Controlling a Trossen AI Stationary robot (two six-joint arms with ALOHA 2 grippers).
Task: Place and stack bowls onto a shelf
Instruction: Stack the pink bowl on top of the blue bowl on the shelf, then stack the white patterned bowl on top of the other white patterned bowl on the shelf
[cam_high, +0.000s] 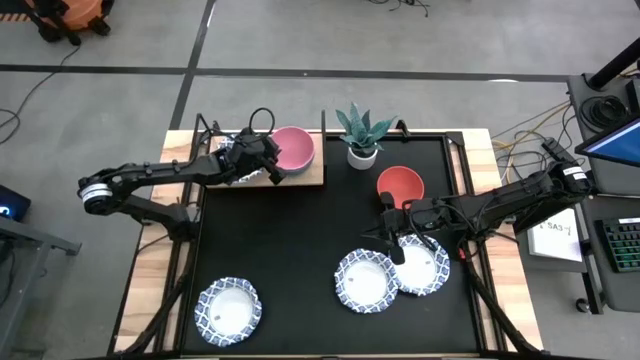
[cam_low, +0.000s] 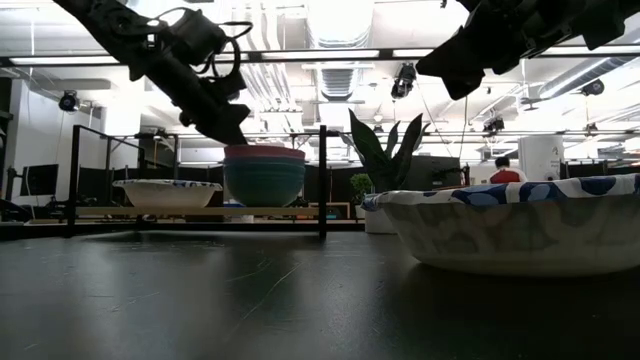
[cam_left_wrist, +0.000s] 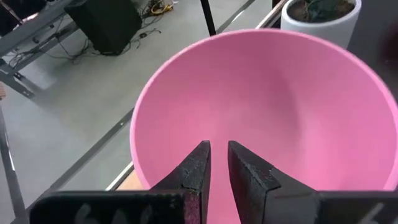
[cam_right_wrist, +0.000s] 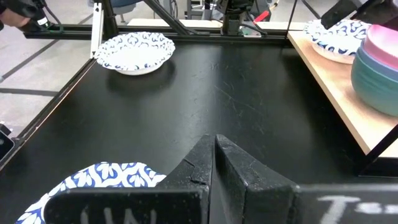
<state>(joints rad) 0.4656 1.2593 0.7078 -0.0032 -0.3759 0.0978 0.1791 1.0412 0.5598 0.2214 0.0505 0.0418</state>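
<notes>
The pink bowl (cam_left_wrist: 273, 106) tops a stack of plain bowls (cam_low: 265, 175) on the light-wood shelf (cam_high: 305, 178); a patterned bowl (cam_low: 168, 192) sits beside the stack. My left gripper (cam_left_wrist: 219, 158) hovers at the pink bowl's left rim, pointing into it, fingers shut to a narrow slit. My right gripper (cam_right_wrist: 214, 146) is shut above the black table, between a red bowl and two patterned bowls (cam_high: 367, 280) (cam_high: 422, 265). The red bowl (cam_high: 400, 185) and a third patterned bowl (cam_high: 228, 308) rest on the table. My left gripper comes at the pink bowl slanting down from the table's left, with its tips over the inside near the rim (cam_low: 228, 150). Whether the tips touch the bowl, I cannot tell.
A white pot with a green plant (cam_high: 362, 140) stands right of the shelf, close to the red bowl. The shelf's black posts (cam_low: 322, 180) rise at its ends. Bare black tabletop (cam_high: 280, 240) lies between the shelf and the near bowls.
</notes>
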